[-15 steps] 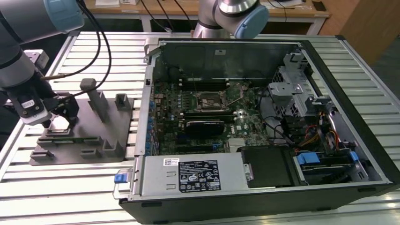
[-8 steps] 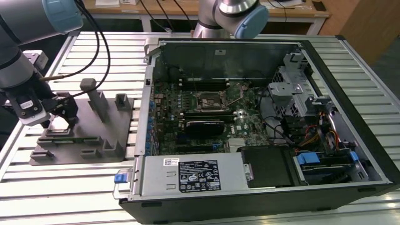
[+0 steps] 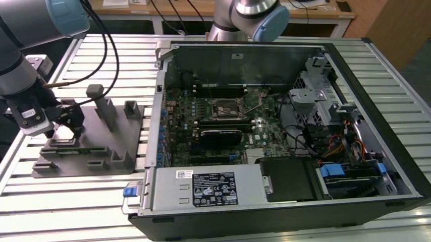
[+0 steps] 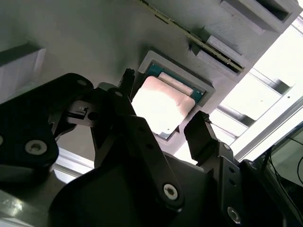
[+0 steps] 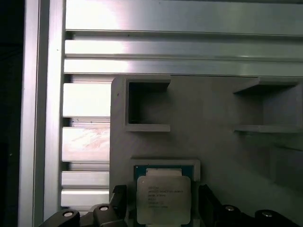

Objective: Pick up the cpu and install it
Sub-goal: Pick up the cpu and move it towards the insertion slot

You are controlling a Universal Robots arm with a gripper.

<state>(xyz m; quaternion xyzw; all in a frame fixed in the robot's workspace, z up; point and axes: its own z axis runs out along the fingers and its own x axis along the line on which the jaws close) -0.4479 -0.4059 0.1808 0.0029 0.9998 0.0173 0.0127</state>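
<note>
Slatted aluminium table [image 3: 74, 201], grey fixture [image 3: 88, 151] – gripper [image 4: 163, 106] poised over the cpu [image 4: 161, 101].
Spread wide and holding nothing, the gripper has one black finger [image 4: 201, 132] on each side of the cpu, with a gap to it. The cpu – a flat square chip with a pale silver-grey metal top and a green rim – lies in a shallow framed pocket near one edge of the fixture. Beside the fixture, on the exterior view's right, stands an open computer case [image 3: 283, 126].
</note>
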